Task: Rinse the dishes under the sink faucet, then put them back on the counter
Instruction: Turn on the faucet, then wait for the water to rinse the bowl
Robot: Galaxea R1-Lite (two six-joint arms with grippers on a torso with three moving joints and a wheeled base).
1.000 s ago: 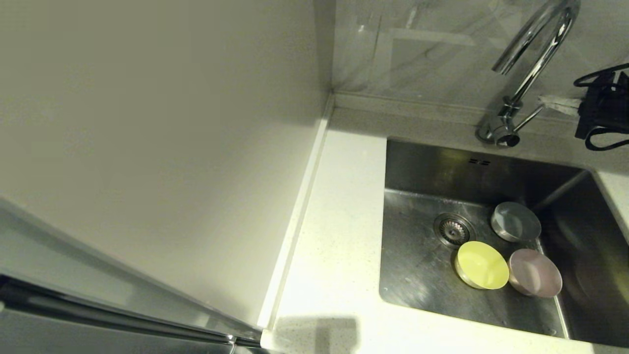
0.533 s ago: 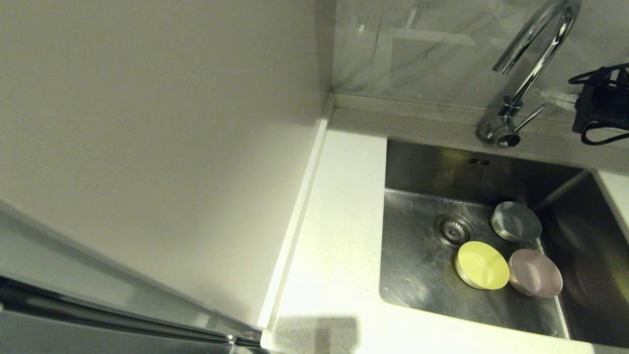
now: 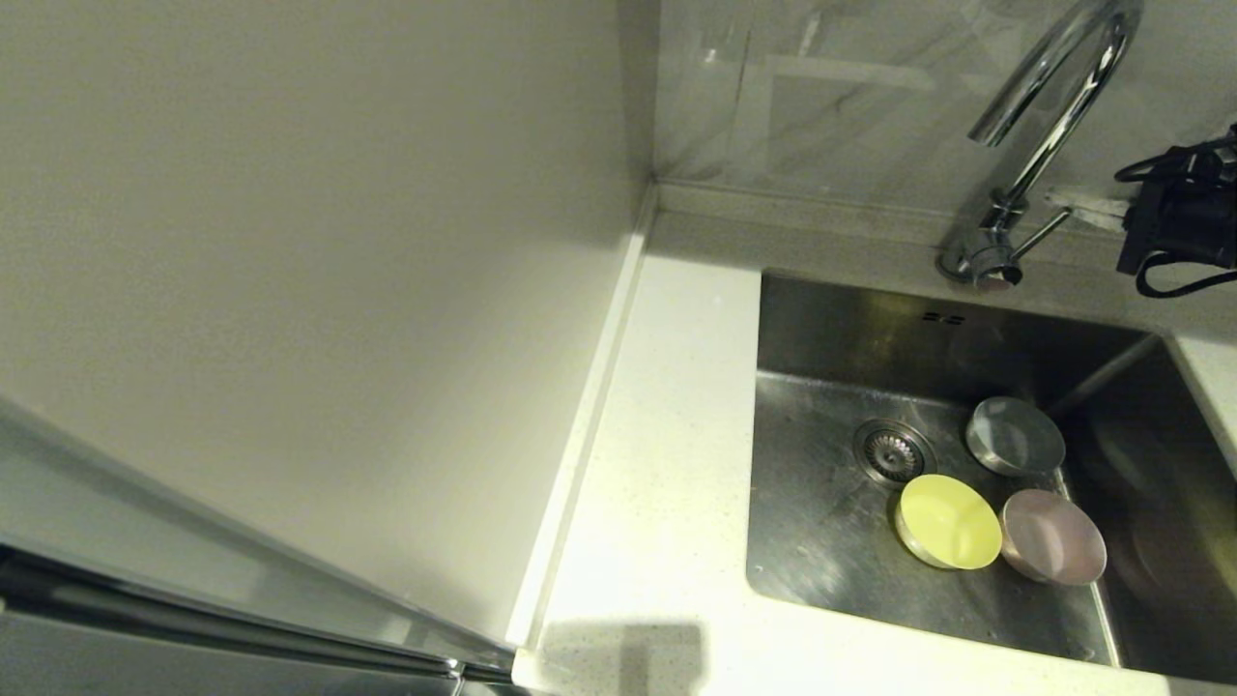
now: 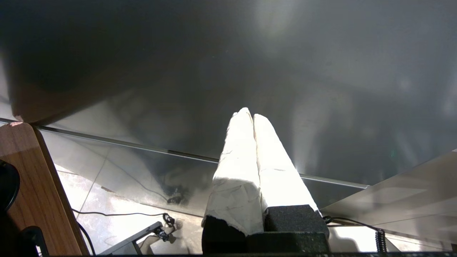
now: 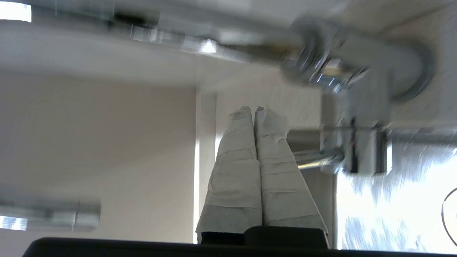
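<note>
Three bowls lie in the steel sink [image 3: 821,551]: a pale grey-blue bowl [image 3: 1015,437] at the back, a yellow-green bowl [image 3: 950,521] and a pale pink bowl [image 3: 1053,536] in front, all beside the drain [image 3: 892,450]. The chrome faucet [image 3: 1058,106] rises behind the basin, its thin lever [image 3: 1040,235] pointing right. My right gripper [image 3: 1053,199] hovers shut just above and right of that lever, holding nothing; in the right wrist view its tips [image 5: 254,110] sit beside the lever [image 5: 310,160]. My left gripper [image 4: 250,113] is shut, parked low, out of the head view.
The white speckled counter [image 3: 667,464] runs left of the sink, bounded by a cream wall panel [image 3: 309,290]. A raised back edge [image 3: 802,217] and marbled wall lie behind the faucet. Black cables [image 3: 1174,280] hang from my right wrist.
My right gripper has moved left and slightly down, closing in on the faucet lever. The bowls have stayed still.
</note>
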